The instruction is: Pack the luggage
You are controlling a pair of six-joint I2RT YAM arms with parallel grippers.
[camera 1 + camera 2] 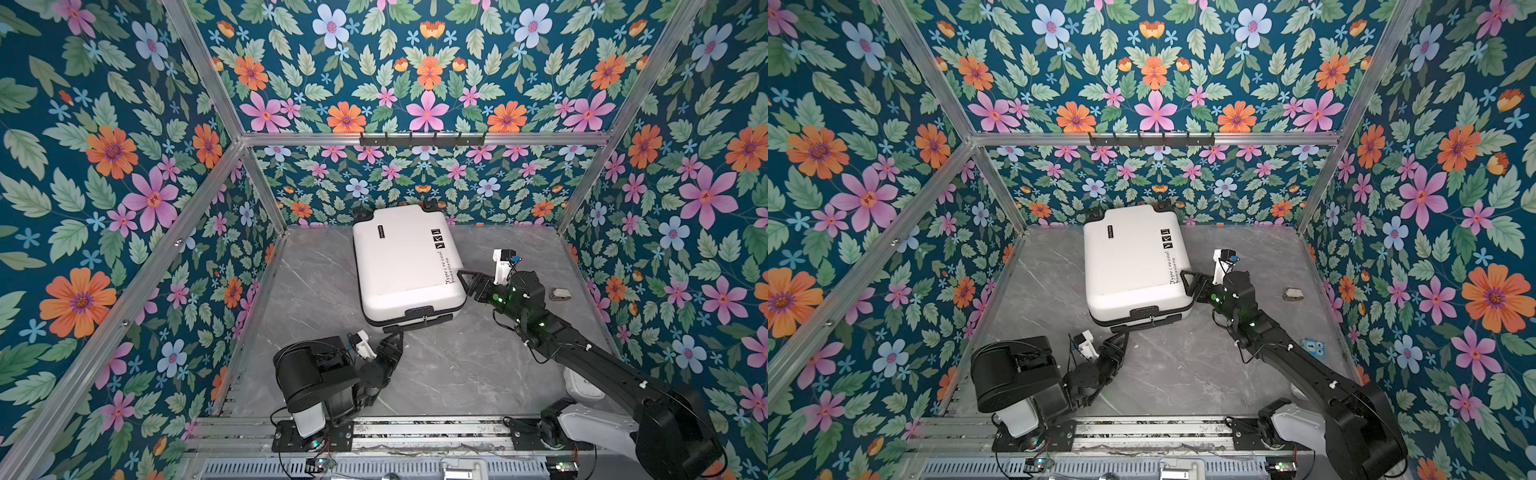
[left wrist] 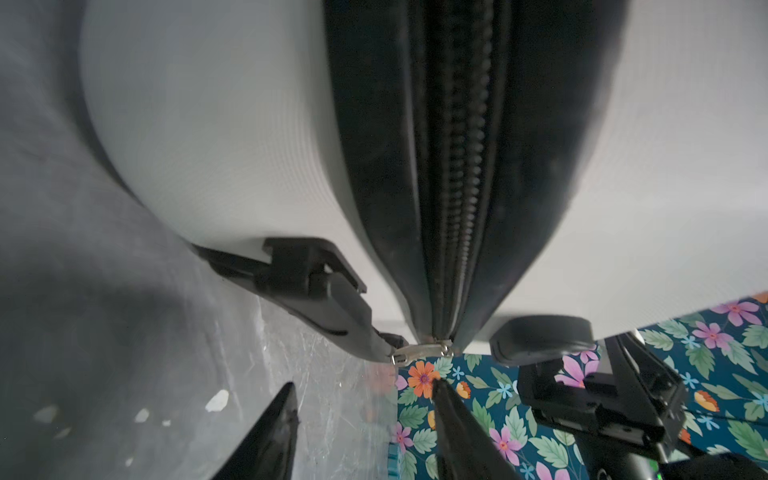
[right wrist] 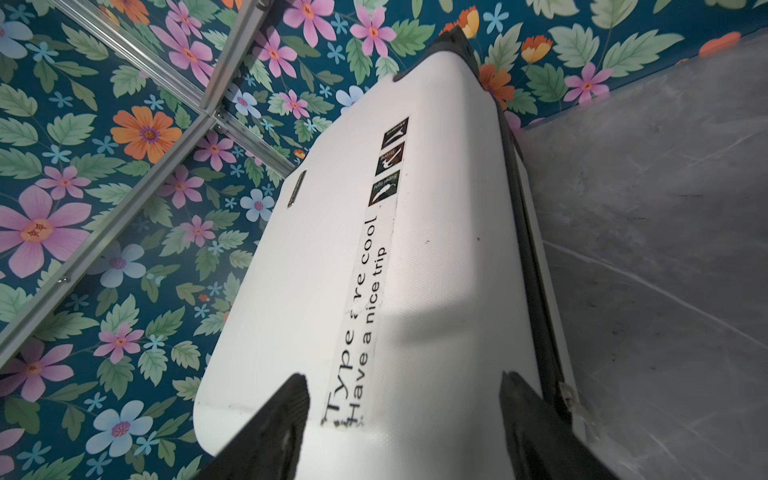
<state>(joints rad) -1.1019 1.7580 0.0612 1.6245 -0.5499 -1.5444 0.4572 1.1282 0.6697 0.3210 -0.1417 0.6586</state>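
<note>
While both gape empty, left gripper [image 1: 393, 332] faces the luggage [image 1: 403, 266] zipper [image 2: 453, 187], right gripper [image 1: 463, 284] straddles its edge.

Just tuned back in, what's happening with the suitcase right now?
The small white hard-shell suitcase lies closed and flat on the grey marbled table. The left claw sits open at its near edge, just short of the silver zipper pull, holding nothing. The right claw is open at the suitcase's right edge, beside the printed text.
</note>
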